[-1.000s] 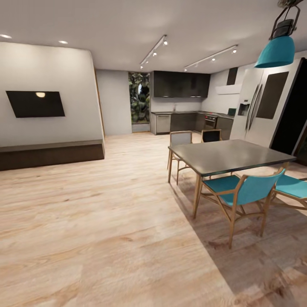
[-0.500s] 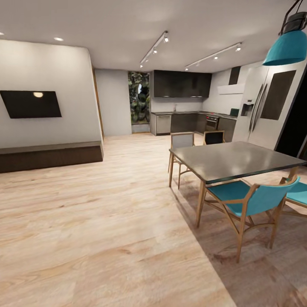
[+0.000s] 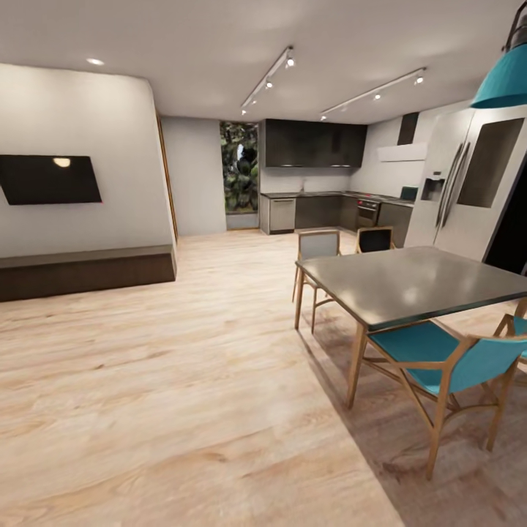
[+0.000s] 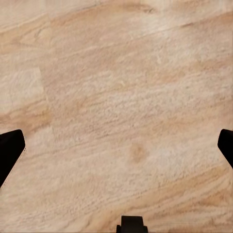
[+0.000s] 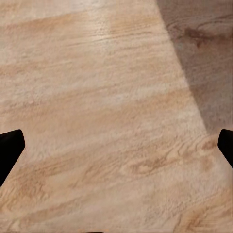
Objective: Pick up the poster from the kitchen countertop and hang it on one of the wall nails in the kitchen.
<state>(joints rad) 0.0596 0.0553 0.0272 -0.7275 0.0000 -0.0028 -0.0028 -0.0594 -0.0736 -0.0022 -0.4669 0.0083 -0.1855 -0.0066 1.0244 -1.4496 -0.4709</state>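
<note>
An open floor (image 3: 183, 380) stretches from the foreground to the kitchen at the far end of the room, where the kitchen countertop (image 3: 322, 195) runs along the back wall and turns along the right wall. A dining table (image 3: 417, 282) stands at right, two chairs (image 3: 318, 245) behind its far edge and another chair (image 3: 446, 362) at its near edge. A refrigerator (image 3: 468, 190) stands behind the table against the right wall. On the left wall hangs a television (image 3: 47, 179), above a low bench (image 3: 88, 271). A window (image 3: 239, 172) sits left of the kitchen.
</note>
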